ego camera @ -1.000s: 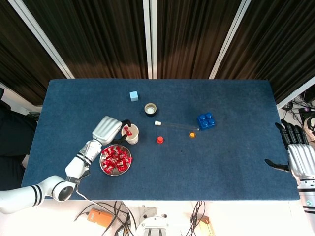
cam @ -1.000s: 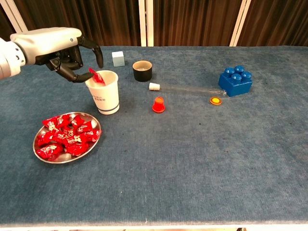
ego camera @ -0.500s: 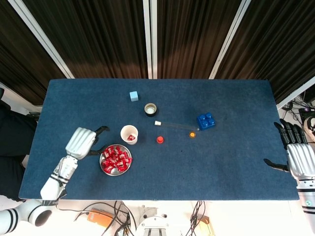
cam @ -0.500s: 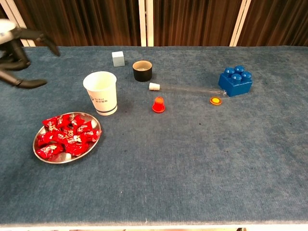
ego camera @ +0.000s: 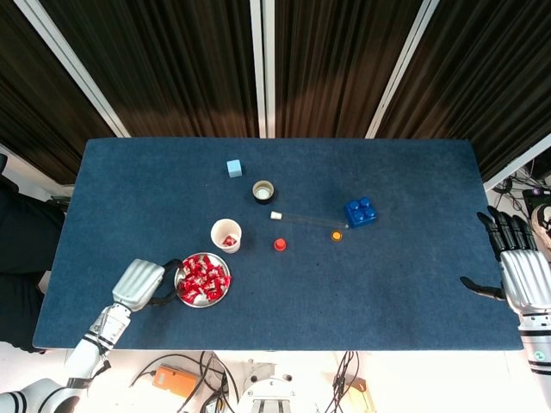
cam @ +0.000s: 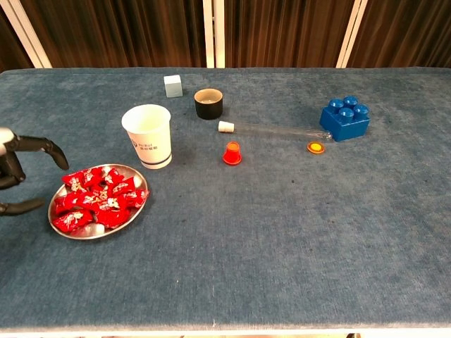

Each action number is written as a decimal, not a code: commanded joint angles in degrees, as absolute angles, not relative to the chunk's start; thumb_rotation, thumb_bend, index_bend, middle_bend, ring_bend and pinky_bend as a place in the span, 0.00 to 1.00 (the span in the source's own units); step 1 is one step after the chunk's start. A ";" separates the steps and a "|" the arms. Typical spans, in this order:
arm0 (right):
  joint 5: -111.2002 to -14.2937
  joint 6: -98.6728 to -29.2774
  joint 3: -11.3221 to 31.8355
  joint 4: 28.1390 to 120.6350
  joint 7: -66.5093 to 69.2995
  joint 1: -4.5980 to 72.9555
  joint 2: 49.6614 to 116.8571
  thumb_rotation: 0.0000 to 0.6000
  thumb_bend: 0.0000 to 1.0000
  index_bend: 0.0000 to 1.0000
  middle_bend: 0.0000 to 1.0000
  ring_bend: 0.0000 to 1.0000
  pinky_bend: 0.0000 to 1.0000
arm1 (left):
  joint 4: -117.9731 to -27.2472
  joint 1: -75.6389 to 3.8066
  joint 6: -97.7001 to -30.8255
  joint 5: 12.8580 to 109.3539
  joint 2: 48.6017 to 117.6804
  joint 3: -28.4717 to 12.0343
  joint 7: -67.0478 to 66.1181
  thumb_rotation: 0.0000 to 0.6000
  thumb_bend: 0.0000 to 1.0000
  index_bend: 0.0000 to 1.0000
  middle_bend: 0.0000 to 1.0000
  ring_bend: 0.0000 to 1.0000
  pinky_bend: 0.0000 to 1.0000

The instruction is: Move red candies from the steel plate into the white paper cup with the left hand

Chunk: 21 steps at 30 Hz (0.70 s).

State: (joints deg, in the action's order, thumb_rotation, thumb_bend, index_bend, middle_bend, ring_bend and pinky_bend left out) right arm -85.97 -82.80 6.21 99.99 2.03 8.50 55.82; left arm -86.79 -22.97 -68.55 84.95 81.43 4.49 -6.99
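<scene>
The left hand (ego camera: 142, 283) sits low at the left edge of the steel plate (ego camera: 180, 295), fingers spread wide and curved toward the pile, with nothing visible between them. In the chest view only its dark fingertips (cam: 55, 149) show, reaching in from the left just beside the plate's rim. By this placement, the step in hand looks like the reach for another piece: the hand is lined up to pick, not to carry. The red candies (ego camera: 202, 278) lie heaped in the plate, filling most of it, and at least one red piece shows inside the white paper cup (ego camera: 226, 235), which stands upright just behind and to the right of the plate, apart from it. So the task seems under way, with most of the pile left to move. The next move calls for lowering the fingers onto a single wrapper near the left rim, pinching it free of its neighbours without dragging the plate, then lifting it over the cup's mouth. The right hand (ego camera: 523, 274) hangs open and empty past the table's far right edge.
</scene>
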 commanded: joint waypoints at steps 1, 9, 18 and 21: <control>-86.03 -82.91 6.14 100.10 2.00 8.41 55.75 1.00 0.10 0.00 0.00 0.00 0.00 | -86.16 -22.75 -68.21 85.23 82.20 4.57 -7.02 1.00 0.25 0.34 0.98 0.92 0.84; -85.92 -83.09 5.95 99.90 2.31 8.15 55.88 1.00 0.10 0.00 0.00 0.00 0.00 | -84.03 -22.82 -66.90 85.29 84.65 4.07 -6.44 1.00 0.25 0.37 0.98 0.93 0.84; -85.93 -83.43 5.83 99.86 2.43 7.86 55.84 1.00 0.10 0.00 0.00 0.00 0.00 | -82.15 -22.96 -65.86 85.13 85.78 3.53 -6.79 1.00 0.27 0.40 0.98 0.93 0.84; -85.88 -83.36 5.80 99.70 2.56 7.86 55.98 1.00 0.10 0.00 0.00 0.00 0.00 | -81.45 -23.13 -65.42 85.09 86.25 3.27 -6.24 1.00 0.29 0.42 0.98 0.93 0.84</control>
